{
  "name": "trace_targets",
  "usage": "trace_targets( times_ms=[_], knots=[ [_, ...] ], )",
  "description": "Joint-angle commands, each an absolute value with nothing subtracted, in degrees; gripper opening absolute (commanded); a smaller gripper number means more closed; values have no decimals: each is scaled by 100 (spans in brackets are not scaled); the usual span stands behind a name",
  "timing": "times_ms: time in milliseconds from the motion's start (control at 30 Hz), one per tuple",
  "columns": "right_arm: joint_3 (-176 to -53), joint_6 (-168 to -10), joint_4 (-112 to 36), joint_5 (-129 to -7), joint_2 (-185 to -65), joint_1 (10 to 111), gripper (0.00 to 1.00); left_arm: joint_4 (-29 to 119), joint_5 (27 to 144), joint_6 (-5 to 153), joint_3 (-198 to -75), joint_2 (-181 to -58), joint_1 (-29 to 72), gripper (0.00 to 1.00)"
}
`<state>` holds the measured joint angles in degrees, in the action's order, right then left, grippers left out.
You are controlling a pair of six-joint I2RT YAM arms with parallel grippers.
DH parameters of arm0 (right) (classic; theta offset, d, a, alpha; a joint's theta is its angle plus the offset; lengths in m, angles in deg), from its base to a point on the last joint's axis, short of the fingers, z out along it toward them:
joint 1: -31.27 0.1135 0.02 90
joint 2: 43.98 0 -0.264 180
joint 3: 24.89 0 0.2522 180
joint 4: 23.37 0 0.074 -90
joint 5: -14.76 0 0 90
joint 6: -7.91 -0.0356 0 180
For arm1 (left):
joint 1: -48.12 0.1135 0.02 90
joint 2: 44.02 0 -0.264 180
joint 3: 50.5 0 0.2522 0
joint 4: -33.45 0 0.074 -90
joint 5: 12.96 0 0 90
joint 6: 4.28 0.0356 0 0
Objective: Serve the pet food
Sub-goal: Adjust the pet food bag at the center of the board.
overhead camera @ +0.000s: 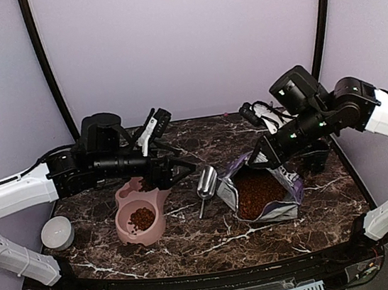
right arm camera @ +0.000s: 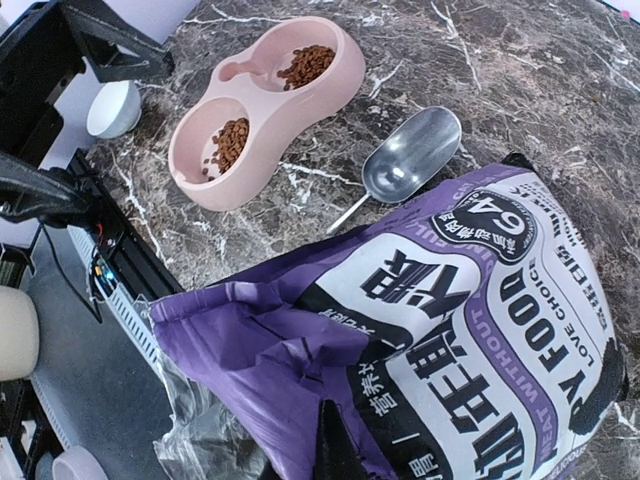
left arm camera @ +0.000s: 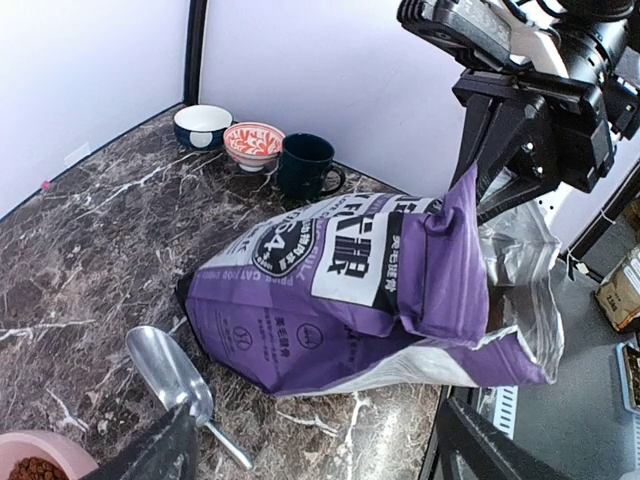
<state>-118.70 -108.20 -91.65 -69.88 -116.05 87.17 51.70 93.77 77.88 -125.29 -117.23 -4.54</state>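
The pet food [overhead camera: 257, 188] shows as brown kibble inside the open purple-and-white bag [overhead camera: 290, 193] lying right of centre. More kibble [overhead camera: 141, 218] lies in the pink double bowl [overhead camera: 128, 234]; the right wrist view shows some in both of its compartments [right arm camera: 305, 65]. A metal scoop [overhead camera: 205, 185] lies empty on the table between bowl and bag. My left gripper [overhead camera: 186, 167] hovers open and empty just above and left of the scoop [left arm camera: 170, 370]. My right gripper [overhead camera: 258, 156] is shut on the bag's back rim; one finger [right arm camera: 333, 450] lies against the bag [right arm camera: 480, 300].
A white bowl [overhead camera: 57, 233] stands at the table's left edge. A blue bowl [left arm camera: 202, 125], a red patterned bowl [left arm camera: 252, 143] and a dark mug [left arm camera: 308, 165] stand by the right wall, to the right of the bag. Clear plastic [right arm camera: 200, 440] bulges from the bag's mouth.
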Motion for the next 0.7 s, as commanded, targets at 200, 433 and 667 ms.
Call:
trace_targets(
  times_ms=[200,433,667],
  knots=[
    [-13340,-10344,-9129,-5959,-11112,8831,0,4955,10396,8155,-12968,-11564,-469,79],
    [-13873,-10118,-9320,-6164,-11361,8757,0,4733,10700,8209,-13133,-11743,-480,78],
    [-13489,-9798,-9031,-6077,-11541,8329,0,4558,10768,8384,-13196,-11969,-508,78]
  ],
)
